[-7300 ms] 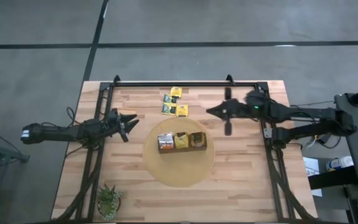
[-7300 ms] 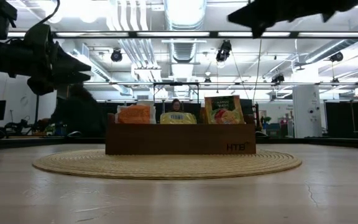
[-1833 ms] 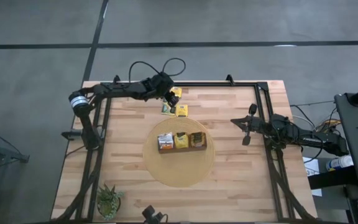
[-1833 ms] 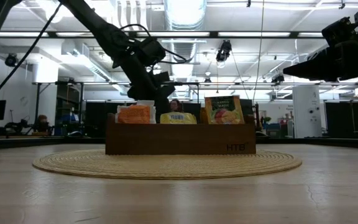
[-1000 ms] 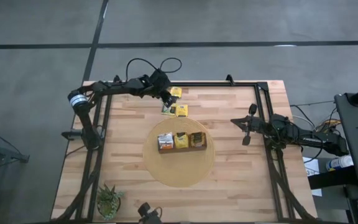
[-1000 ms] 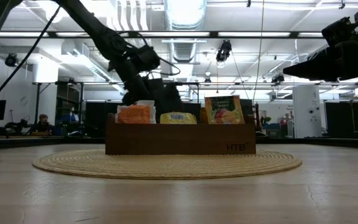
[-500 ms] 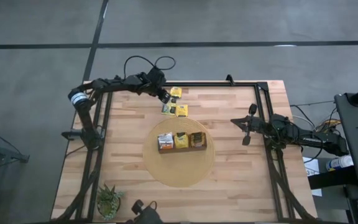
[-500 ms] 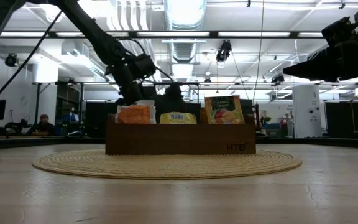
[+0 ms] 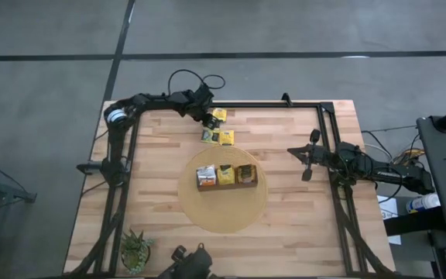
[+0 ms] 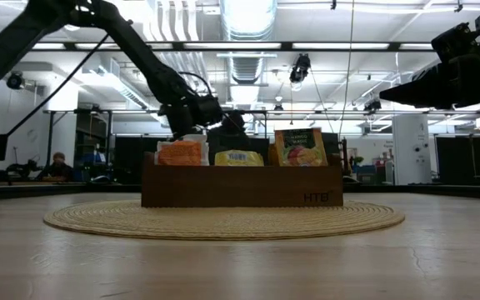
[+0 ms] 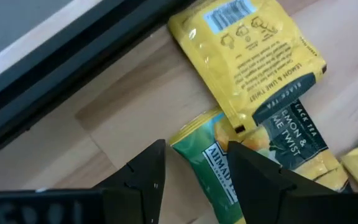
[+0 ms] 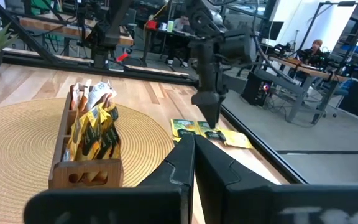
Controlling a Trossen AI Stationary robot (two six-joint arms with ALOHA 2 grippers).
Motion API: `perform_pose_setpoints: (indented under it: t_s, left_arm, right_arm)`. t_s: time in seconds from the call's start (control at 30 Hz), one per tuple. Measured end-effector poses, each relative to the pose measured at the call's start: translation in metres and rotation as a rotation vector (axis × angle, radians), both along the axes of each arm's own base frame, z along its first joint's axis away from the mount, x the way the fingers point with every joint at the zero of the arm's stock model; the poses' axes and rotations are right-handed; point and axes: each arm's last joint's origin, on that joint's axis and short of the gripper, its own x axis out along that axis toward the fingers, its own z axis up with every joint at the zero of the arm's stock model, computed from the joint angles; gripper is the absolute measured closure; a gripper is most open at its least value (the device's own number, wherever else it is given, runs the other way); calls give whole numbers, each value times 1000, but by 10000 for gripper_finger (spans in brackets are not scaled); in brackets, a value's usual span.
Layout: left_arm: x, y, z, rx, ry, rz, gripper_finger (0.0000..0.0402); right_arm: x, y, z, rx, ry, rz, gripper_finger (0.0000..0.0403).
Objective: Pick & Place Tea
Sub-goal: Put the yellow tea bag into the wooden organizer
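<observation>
Several loose tea sachets lie flat on the wood near the table's far edge (image 9: 217, 128). In the left wrist view I see a yellow sachet (image 11: 247, 56), a dark lemon-and-lime one (image 11: 297, 134) under its edge, and a green-yellow one (image 11: 207, 162). My left gripper (image 11: 194, 146) (image 9: 207, 118) is open, low over them, a finger on either side of the green-yellow sachet's end. The brown box (image 9: 225, 175) holds upright sachets. My right gripper (image 9: 290, 153) (image 12: 191, 140) hangs shut above the table's right side. My left gripper comes down steeply from above at the end of the green-yellow sachet (image 11: 197, 144), which lies flat on the wood between the open fingers. Whether a finger (image 11: 148, 168) touches it, I cannot tell.
The box stands on a round woven mat (image 9: 223, 213) at the table's middle. A black frame rail (image 11: 73, 68) runs along the far edge, right behind the loose sachets. A small potted plant (image 9: 135, 249) sits at the near left corner. A dark shape (image 9: 188, 265) shows at the near edge.
My left arm has swung its elbow toward the far edge while the gripper moved across to the loose sachets and came down. The sachets have not moved. The dark shape at the near edge has drifted rightward.
</observation>
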Motion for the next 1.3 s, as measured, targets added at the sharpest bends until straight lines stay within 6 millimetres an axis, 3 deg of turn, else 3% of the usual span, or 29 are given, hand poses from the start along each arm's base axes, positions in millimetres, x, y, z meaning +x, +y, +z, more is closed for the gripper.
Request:
perform_pose_setpoints:
  t_s: [0.23,0.4,0.5,0.67,0.87,1.03,1.3]
  left_arm:
    - [10,6,-17,-69,69,8,234]
    - [9,4,-17,-66,82,-20,242]
    - [8,2,-12,-57,86,-43,273]
    - [8,-2,-4,-41,85,-76,376]
    - [8,-7,2,-29,93,-95,393]
    - [7,-18,18,7,125,-98,398]
    - [5,-53,68,177,121,-107,400]
  right_arm:
    - [0,0,0,0,0,0,394]
    - [0,0,0,0,0,0,394]
    - [0,0,0,0,0,0,394]
    - [0,0,0,0,0,0,394]
    - [0,0,0,0,0,0,394]
    - [0,0,0,0,0,0,394]
    - [0,0,0,0,0,0,394]
